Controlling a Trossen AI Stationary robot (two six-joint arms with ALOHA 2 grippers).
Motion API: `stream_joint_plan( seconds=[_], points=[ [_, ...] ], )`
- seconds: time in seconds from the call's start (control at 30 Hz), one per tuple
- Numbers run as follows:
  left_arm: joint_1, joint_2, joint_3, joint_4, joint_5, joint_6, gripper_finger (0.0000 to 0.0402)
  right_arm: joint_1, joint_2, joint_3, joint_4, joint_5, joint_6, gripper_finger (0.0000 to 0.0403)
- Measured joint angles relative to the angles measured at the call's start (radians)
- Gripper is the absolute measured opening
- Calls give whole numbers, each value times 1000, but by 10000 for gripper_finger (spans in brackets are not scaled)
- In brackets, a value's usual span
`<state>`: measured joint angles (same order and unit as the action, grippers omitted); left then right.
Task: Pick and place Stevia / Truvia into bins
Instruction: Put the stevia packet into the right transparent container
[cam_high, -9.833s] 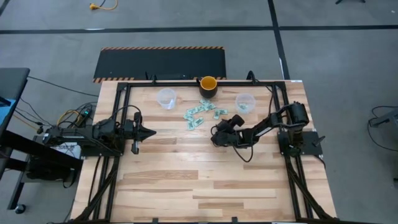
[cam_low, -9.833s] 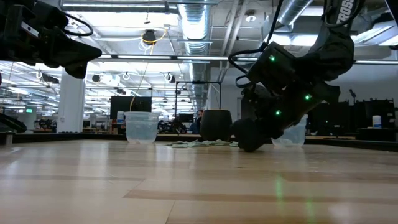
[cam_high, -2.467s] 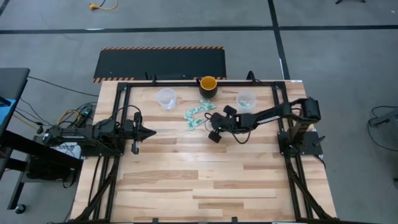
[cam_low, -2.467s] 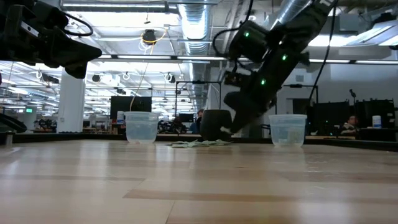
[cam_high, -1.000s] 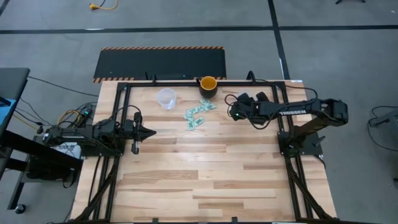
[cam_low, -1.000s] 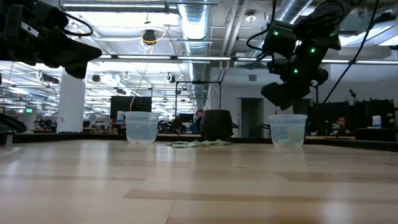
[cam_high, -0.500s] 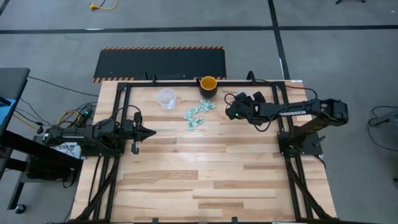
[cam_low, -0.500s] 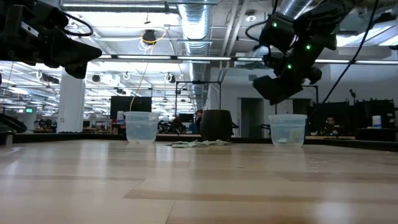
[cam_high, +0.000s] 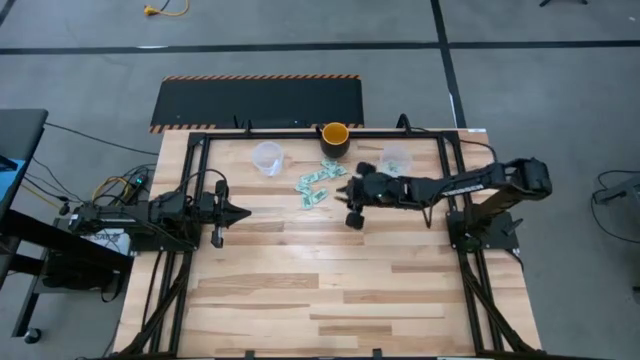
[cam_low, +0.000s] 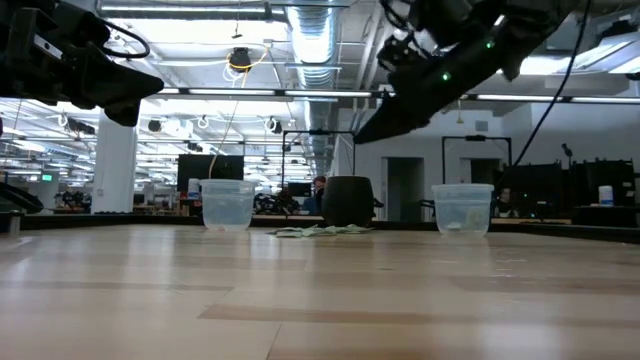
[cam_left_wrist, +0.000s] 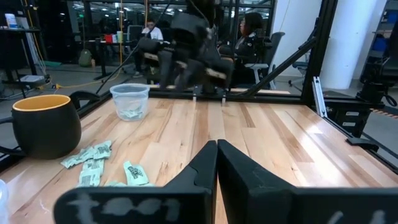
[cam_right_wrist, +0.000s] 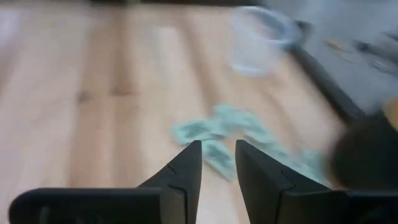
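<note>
- Right tool (cam_high: 349, 207) hovers beside the sachets (cam_high: 318, 186), its fingers narrowly apart, holding nothing.
- Sachets lie mid-desk between the clear cups (cam_high: 266, 157): light, floppy, so pinch one's edge.

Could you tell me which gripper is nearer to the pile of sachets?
Right. The right gripper hangs just beside the sachets, while the left gripper waits farther off toward the table's left side.

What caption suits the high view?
Right gripper, jaws open and empty, hangs beside the sachets; left gripper waits shut.
</note>
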<state>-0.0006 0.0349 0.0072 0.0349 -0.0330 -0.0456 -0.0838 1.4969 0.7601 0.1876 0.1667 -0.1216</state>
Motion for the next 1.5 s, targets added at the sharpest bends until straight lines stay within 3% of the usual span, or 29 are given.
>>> stream_joint_plan(
  seconds=[0.17,0.6,0.9,1.07,1.5],
  points=[
    [0,0,0,0,0,0,0,-28,82,21,35,-139,-94,91],
    [0,0,0,0,0,0,0,-95,262,158,8,-146,-111,91],
    [0,0,0,0,0,0,0,-109,293,282,-191,-170,-163,107],
    [0,0,0,0,0,0,0,-128,295,368,-328,-254,-178,123],
    [0,0,0,0,0,0,0,-141,456,582,-601,-273,-255,156]
  ],
)
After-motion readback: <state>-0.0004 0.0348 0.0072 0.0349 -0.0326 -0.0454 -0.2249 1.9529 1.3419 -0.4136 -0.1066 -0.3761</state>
